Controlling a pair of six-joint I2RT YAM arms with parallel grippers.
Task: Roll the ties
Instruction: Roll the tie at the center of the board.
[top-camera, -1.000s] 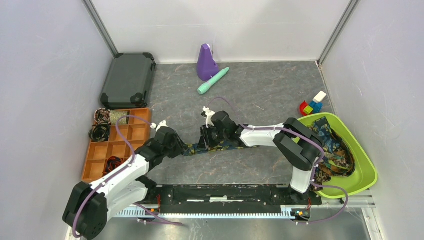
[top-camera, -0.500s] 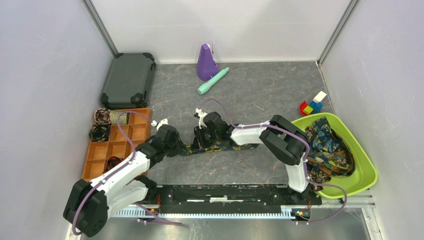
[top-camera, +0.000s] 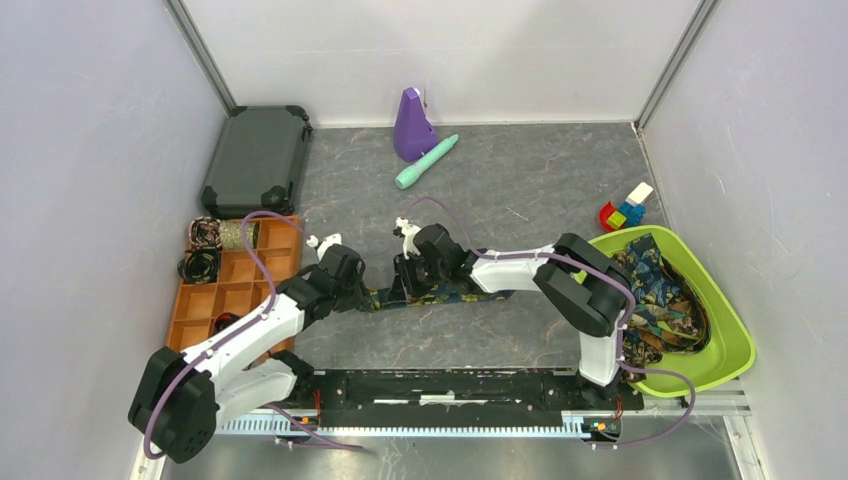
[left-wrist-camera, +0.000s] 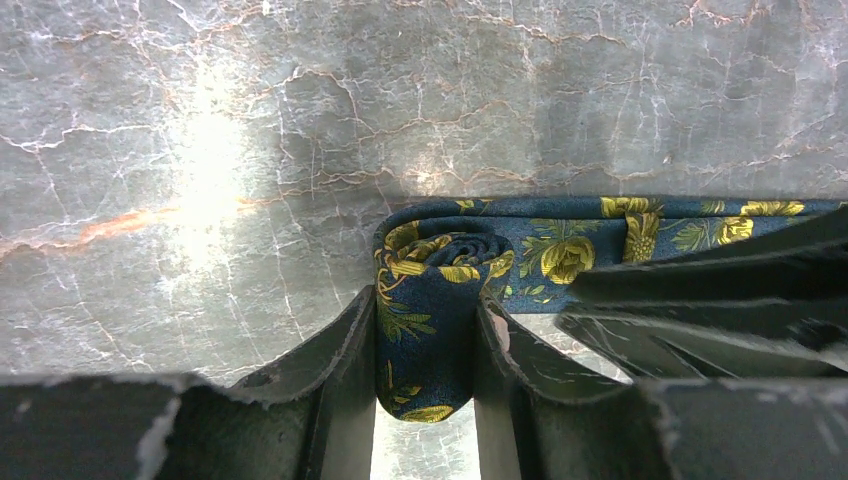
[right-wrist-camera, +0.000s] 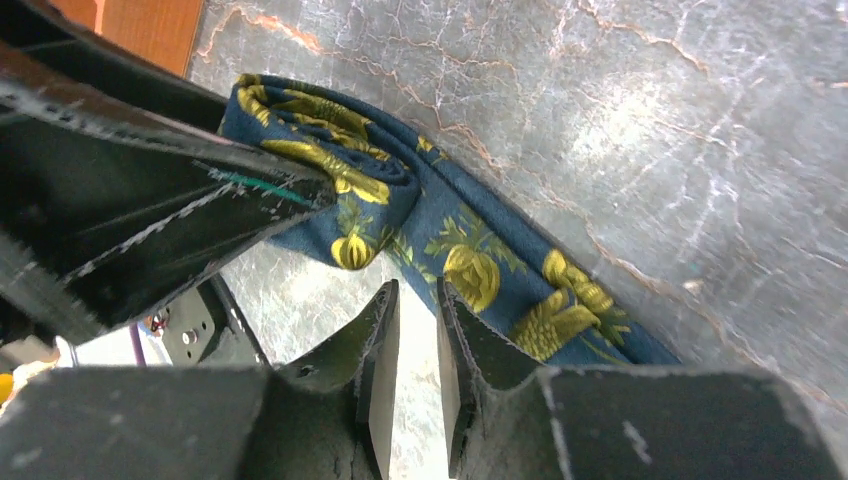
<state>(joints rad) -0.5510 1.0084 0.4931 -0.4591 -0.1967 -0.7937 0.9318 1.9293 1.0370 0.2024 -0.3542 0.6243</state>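
No readable text, labels or numbers anywhere.

A grey marbled table (top-camera: 520, 190) is shown; a tie (left-wrist-camera: 560, 235) is laid flat on it, its coiled end between the left pincer (left-wrist-camera: 425, 305) fingers, its strip passing the right pincer (right-wrist-camera: 417, 290); beyond both pincers, a cone (top-camera: 410, 125) and pen (top-camera: 427, 162); left of the left pincer, a tray (top-camera: 283, 262) and case (top-camera: 257, 160); right of the right pincer, blocks (top-camera: 625, 210) and a bin (top-camera: 735, 345).

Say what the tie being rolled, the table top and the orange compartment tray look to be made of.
The tie: woven fabric, silky-looking, navy with yellow floral print; it folds and coils softly. The table top: hard grey marble-look surface, veined, glossy under glare; possibly laminate. The tray: orange-brown, matte, thin dividers; wood or plastic, cannot tell.
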